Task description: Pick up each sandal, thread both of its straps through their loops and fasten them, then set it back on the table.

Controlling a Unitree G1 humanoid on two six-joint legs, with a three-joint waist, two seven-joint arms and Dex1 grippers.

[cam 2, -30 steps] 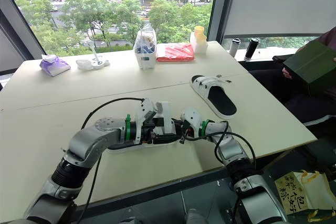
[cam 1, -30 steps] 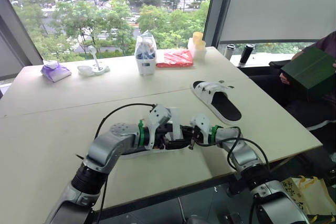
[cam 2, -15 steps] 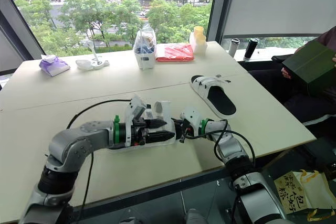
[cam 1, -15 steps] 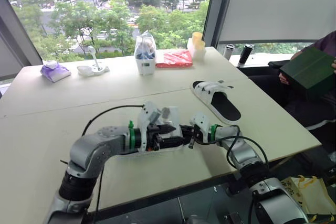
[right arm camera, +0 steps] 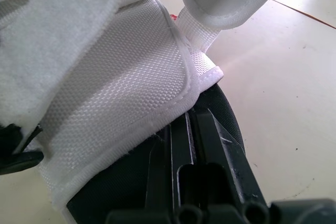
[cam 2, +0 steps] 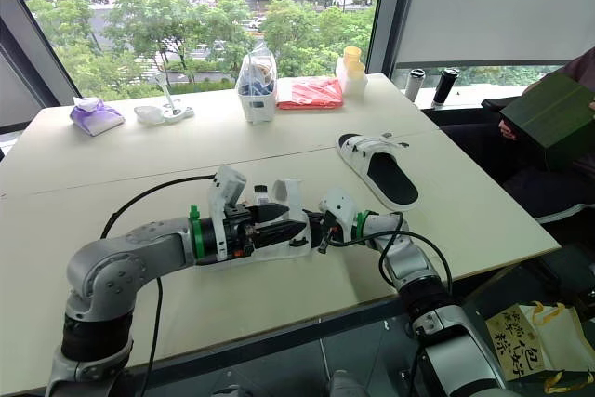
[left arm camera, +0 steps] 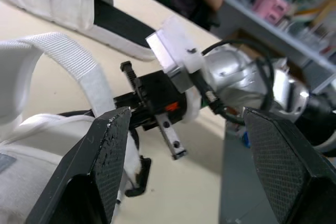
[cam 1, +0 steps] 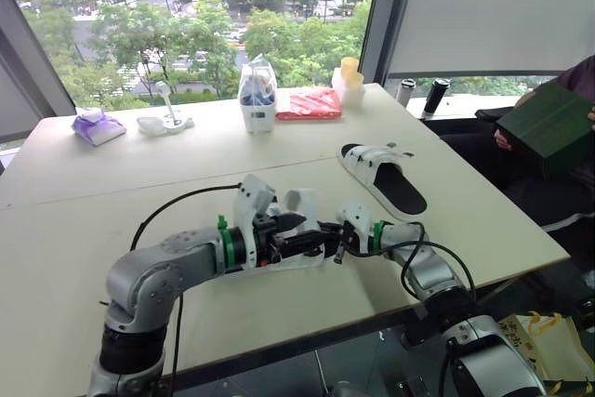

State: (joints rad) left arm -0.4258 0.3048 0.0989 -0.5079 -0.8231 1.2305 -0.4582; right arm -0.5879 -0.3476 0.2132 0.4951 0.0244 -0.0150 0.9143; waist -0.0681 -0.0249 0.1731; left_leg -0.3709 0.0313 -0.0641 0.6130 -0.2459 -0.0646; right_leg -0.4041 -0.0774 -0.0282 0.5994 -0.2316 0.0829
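White near sandal (right arm camera: 115, 77), black footbed, one strap (cam 2: 290, 194) arching up loose, far sandal (cam 1: 386, 174) lying flat, straps closed

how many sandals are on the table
2. The front sandal is near the table's front edge, in the middle; the far sandal lies flat farther back, on the right.

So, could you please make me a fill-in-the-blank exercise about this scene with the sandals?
The left claw is ___.
The person holds a box coloured ___.
The far sandal lies on the robot's ___ side.
The packet beside the clear bag is ___.
Missing words: open, green, right, red.
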